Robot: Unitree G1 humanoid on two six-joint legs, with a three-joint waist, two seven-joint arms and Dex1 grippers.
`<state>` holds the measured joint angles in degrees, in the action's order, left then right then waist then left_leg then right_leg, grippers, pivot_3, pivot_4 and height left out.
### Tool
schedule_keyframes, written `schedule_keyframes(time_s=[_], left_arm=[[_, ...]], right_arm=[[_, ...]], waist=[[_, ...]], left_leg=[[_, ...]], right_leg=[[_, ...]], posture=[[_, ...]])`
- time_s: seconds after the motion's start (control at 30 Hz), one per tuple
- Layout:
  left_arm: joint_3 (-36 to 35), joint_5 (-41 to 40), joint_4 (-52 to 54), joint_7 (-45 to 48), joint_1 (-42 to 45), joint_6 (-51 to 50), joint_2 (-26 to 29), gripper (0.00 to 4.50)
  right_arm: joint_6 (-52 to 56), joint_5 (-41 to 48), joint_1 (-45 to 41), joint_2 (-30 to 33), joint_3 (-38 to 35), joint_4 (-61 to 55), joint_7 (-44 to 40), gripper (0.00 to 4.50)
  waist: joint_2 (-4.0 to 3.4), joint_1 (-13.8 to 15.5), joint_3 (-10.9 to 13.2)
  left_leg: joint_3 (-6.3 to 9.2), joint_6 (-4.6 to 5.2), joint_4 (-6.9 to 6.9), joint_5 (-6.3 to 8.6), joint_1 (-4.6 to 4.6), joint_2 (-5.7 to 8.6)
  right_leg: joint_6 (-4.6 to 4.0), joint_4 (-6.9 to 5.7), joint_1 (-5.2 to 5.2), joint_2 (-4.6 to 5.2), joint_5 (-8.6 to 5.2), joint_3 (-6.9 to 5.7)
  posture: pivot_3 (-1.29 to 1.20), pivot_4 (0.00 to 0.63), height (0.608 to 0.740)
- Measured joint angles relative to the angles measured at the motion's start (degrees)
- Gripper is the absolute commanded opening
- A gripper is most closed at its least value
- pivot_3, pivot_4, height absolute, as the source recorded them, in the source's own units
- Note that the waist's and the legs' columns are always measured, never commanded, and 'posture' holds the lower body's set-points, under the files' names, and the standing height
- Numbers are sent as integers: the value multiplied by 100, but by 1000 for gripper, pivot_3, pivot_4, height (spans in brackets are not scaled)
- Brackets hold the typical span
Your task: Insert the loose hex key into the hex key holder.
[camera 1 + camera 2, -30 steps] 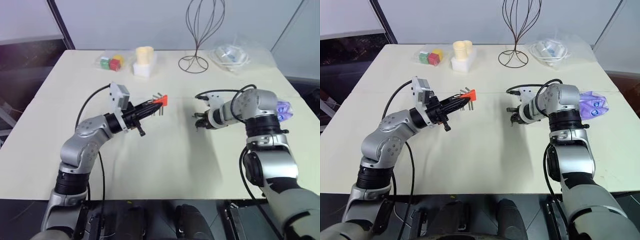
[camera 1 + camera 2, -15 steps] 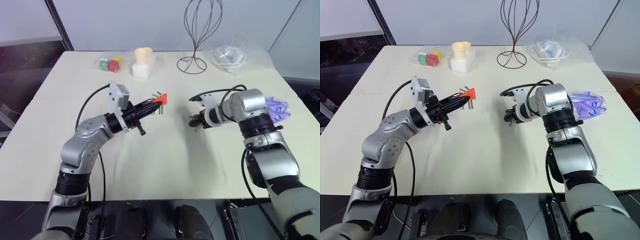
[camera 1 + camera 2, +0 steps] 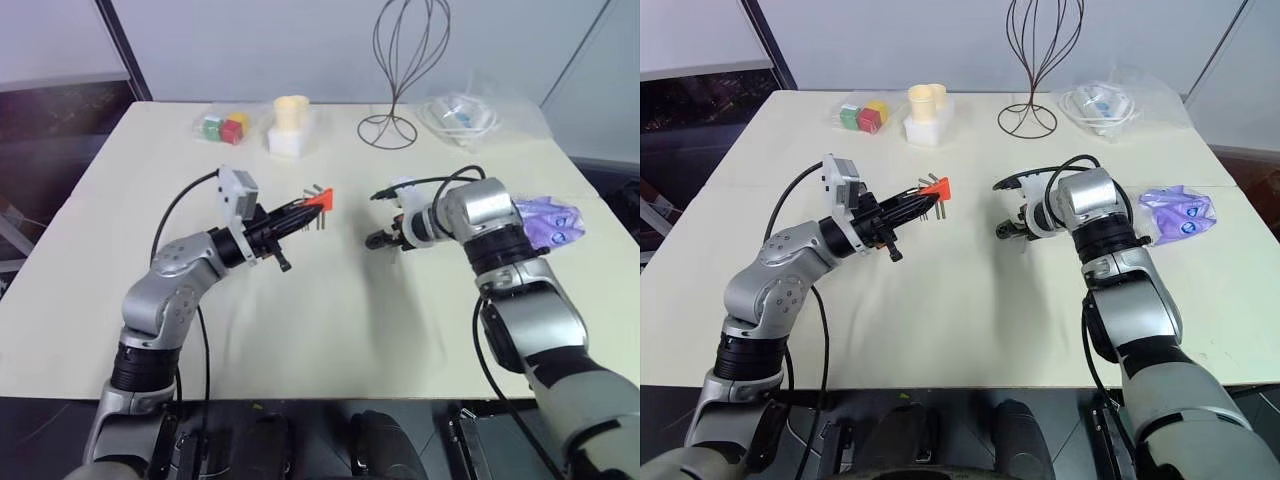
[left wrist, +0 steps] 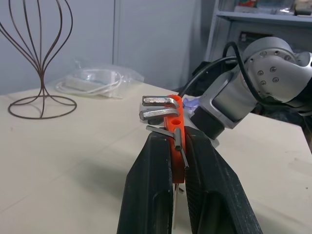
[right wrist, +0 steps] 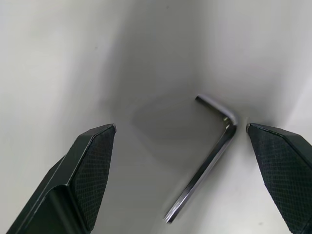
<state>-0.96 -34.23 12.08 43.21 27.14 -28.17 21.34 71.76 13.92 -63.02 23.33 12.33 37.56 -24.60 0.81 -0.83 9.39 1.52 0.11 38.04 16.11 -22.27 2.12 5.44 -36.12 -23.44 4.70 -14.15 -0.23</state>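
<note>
Grey loose hex key (image 5: 210,163) flat between wide-apart right end effector (image 5: 195,170) fingers; left end effector (image 4: 176,165) clamping holder (image 4: 176,141).

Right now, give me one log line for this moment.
left gripper: shut on red holder | right gripper: open over loose hex key | key: flat on table, unheld

left pincer (image 4: 173,161) clamped, right pincer (image 5: 183,170) spread wide

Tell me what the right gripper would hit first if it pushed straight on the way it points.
Probably the thin L-shaped grey metal hex key, lying on the cream table between the open right gripper fingers; depth is unclear, so possibly the tabletop itself.
</note>
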Motion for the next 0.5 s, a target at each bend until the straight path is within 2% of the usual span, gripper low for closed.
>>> schedule_keyframes(time_s=[0.17,0.23,0.27,0.5], left_arm=[[-7,2,7,-57,-18,2,12,0],[-13,3,8,-69,-26,7,38,0],[-13,3,8,-76,-28,10,50,0],[-26,18,6,-104,-39,108,55,0]], right_arm=[[-9,-316,165,75,107,-264,-67,1167],[72,-359,270,149,169,-506,-158,309],[172,-361,360,189,202,-712,-214,18],[766,-352,796,276,178,-1730,-301,18]], waist=[[0,0,0],[0,-3,0],[0,-2,0],[0,14,-1]], left_leg=[[2,0,-10,2,-3,0],[2,1,-17,3,-5,0],[2,1,-21,3,-6,0],[5,2,-40,4,-11,0]], right_leg=[[-8,5,-5,2,-4,-1],[-5,9,-10,2,-3,-1],[-3,10,-11,2,-2,-1],[-1,34,-12,5,-1,-2]], posture=[[0,150,740],[0,150,740],[0,150,740],[0,150,740]])
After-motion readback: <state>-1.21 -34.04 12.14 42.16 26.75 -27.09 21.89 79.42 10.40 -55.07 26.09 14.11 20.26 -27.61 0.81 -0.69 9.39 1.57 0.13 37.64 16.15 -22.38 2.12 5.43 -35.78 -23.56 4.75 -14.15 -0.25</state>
